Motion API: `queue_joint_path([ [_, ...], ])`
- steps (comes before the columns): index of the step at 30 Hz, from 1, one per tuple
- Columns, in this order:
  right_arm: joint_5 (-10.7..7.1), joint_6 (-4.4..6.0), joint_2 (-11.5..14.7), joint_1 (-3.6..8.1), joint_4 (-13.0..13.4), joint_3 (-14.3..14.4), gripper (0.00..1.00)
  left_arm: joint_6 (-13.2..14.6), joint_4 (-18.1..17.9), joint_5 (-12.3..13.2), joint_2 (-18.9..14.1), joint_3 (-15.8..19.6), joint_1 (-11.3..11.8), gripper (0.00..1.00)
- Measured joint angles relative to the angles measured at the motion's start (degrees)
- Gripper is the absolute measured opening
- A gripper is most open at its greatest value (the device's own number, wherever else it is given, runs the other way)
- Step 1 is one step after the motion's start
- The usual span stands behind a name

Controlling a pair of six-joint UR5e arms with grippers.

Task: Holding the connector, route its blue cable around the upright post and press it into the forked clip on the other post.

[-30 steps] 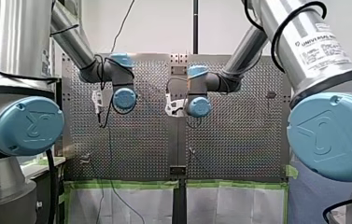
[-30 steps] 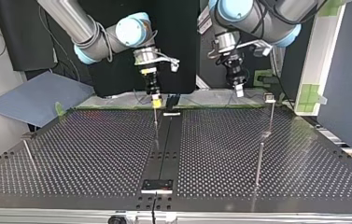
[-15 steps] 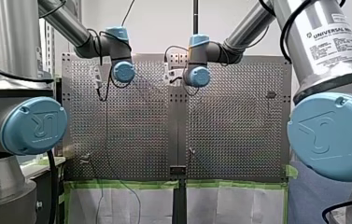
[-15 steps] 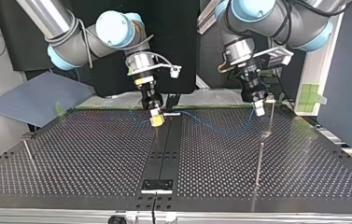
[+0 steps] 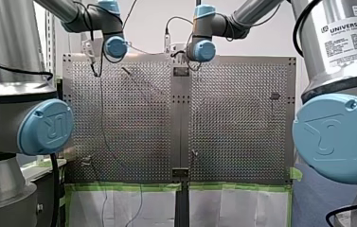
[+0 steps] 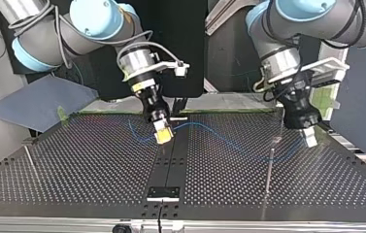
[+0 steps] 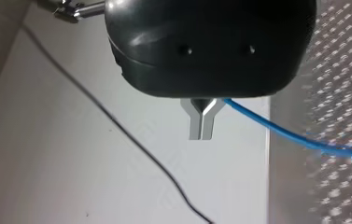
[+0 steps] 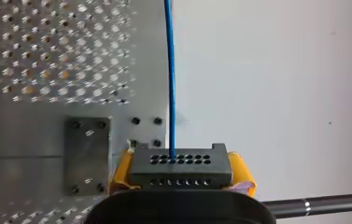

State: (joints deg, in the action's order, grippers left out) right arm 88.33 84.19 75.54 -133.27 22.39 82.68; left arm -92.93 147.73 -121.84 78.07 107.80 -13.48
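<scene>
In the right wrist view my right gripper (image 8: 181, 184), with yellow pads, is shut on a dark grey connector (image 8: 181, 165). The blue cable (image 8: 169, 70) leaves the connector straight ahead. In the top view that gripper (image 6: 163, 133) hangs over the plate's middle strip, and the cable (image 6: 219, 137) sags across to my left gripper (image 6: 309, 138) at the view's right. My left gripper (image 7: 200, 126) has its metal fingers pressed together, with the cable (image 7: 276, 131) coming out at their base. A thin upright post (image 6: 269, 170) stands nearer the camera; a second post (image 6: 280, 127) is partly hidden by my left gripper.
The perforated table (image 6: 83, 165) has a dark centre strip with a small black plate (image 6: 163, 192) near its front. Another thin post (image 6: 30, 160) stands at the top view's left. A grey board (image 6: 40, 99) leans behind the table. Green tape (image 5: 129, 187) lines the table's far edge.
Both arms have swept out over the table toward the top view's camera, rising in the front view. The blue cable now trails slack between the two grippers.
</scene>
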Motion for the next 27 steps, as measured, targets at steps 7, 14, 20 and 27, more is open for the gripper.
queue_joint_path([
  [7, -0.8, 0.56, -0.59, -0.01, -1.16, -3.17, 0.0, -3.59, 3.77, 3.78, 2.08, -3.78, 3.78, 0.0],
  [14, -0.65, 0.89, -2.57, 0.33, -2.67, -6.68, 0.0, -5.96, 8.01, 8.05, 6.07, -8.03, 8.04, 0.0],
  [20, -0.61, 1.1, -5.09, 0.46, -3.16, -9.21, 0.0, -9.19, 11.14, 11.96, 7.78, -11.22, 11.95, 0.0],
  [27, -0.48, 1.14, -8.75, 0.27, -2.89, -10.92, 0.0, -10.26, 11.74, 16.01, 10.9, -11.87, 16.0, 0.0],
])
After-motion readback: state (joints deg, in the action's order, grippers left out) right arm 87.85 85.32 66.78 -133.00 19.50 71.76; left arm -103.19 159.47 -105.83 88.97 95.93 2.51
